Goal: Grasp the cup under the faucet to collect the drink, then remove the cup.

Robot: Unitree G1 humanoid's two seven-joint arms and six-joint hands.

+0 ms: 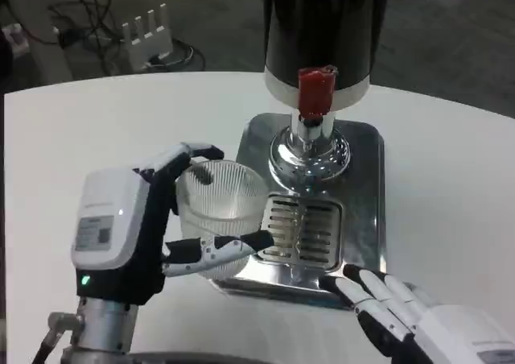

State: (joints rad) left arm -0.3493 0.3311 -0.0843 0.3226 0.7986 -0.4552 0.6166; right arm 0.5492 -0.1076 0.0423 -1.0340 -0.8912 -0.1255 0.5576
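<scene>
Just cup in left hand, beside tray

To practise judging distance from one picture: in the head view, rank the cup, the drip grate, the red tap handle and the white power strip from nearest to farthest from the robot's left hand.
1. Cup: held in the left hand, beside the tray.
2. Drip grate: just right of the cup, on the tray.
3. Red tap handle: above the grate, on the dispenser.
4. White power strip: on the floor beyond the table.

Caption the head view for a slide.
Left hand holds the cup beside the dispenser's drip tray.
</scene>
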